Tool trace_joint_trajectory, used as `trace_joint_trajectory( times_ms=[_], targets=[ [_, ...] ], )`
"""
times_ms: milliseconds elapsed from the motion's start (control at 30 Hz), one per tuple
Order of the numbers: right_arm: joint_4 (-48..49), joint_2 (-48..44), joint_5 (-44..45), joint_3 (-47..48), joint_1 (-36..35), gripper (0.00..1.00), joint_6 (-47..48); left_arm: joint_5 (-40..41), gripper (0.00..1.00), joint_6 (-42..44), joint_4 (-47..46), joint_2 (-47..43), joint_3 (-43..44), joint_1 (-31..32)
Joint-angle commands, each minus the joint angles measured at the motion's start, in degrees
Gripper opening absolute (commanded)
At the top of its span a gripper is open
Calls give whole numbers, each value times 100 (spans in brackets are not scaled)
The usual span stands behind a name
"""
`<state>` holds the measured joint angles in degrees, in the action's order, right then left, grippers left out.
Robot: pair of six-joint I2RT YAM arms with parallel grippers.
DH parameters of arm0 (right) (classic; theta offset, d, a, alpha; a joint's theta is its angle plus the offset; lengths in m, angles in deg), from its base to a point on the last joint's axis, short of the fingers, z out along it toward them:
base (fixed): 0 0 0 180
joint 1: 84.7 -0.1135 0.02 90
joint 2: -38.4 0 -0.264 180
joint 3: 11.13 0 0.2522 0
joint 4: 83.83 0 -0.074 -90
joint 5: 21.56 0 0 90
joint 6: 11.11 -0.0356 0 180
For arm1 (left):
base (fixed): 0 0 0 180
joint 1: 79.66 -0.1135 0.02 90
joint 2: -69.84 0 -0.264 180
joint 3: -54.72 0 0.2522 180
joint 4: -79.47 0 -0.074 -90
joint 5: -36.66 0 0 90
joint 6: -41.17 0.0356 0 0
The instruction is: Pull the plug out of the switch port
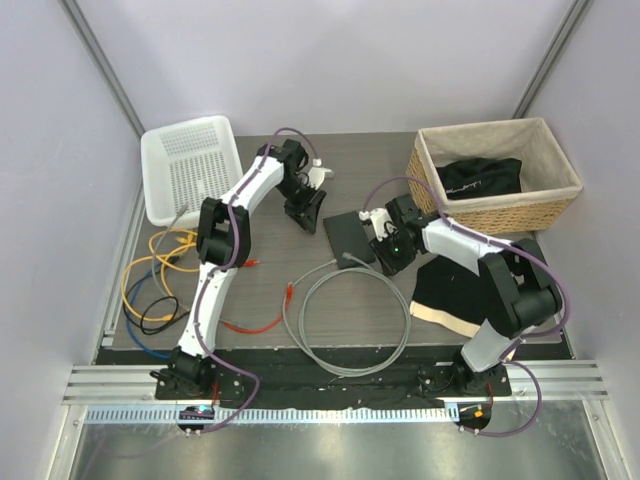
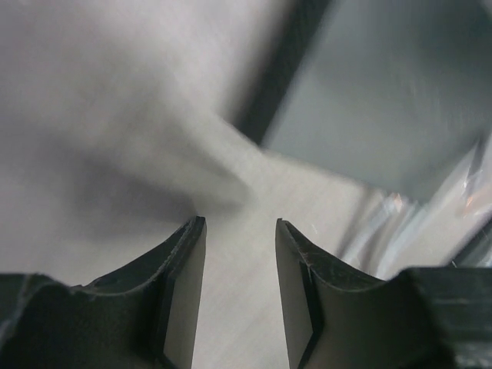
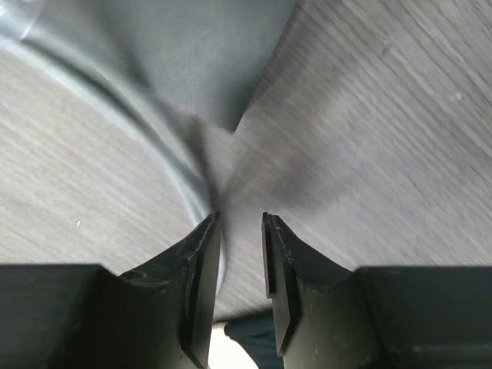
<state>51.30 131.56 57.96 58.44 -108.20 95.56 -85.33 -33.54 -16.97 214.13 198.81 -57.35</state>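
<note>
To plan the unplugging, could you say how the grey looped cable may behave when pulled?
The grey looped cable likely bends easily but holds its curl, lying in wide loops. Pulling it may drag the thin, flat matte-black switch along.

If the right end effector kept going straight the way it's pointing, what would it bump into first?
Most likely the wooden table, just short of the corner of the black switch. The grey cable passes close beside that line. Depth is hard to judge here.

A robotics lab cell: plain pale walls [image 1: 350, 60] enclose a wood-grain tabletop [image 1: 370, 165] edged by an aluminium rail [image 1: 340, 390].
</note>
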Motion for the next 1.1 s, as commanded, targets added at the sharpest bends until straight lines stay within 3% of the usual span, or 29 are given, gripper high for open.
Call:
trace_joint_trajectory(
  times_ms=[0,233,500,667,800,900,1067],
  targets=[
    [96,456,-103,579,-22,36,82,228,46,-359,-634,319,670,-16],
    [167,1238,-33,1510,-14,36,39,518,47,-430,-731,39,188,-103],
    [97,2353,300,3241,-22,36,311,536,49,-649,-740,-979,-41,-577],
    [-52,2505,433,3876,-22,36,460,-342,53,-904,-854,-1807,-805,-780],
    [-97,2277,407,3990,-22,36,426,-1009,57,-1396,-1240,-2334,-2140,-780],
    [-132,2092,187,4052,-66,36,197,-1555,59,-1669,-1495,-2283,-2616,-754],
    [-185,1864,-42,3780,-268,36,109,-1820,59,-1906,-1698,-1800,-2644,-640]
  ],
)
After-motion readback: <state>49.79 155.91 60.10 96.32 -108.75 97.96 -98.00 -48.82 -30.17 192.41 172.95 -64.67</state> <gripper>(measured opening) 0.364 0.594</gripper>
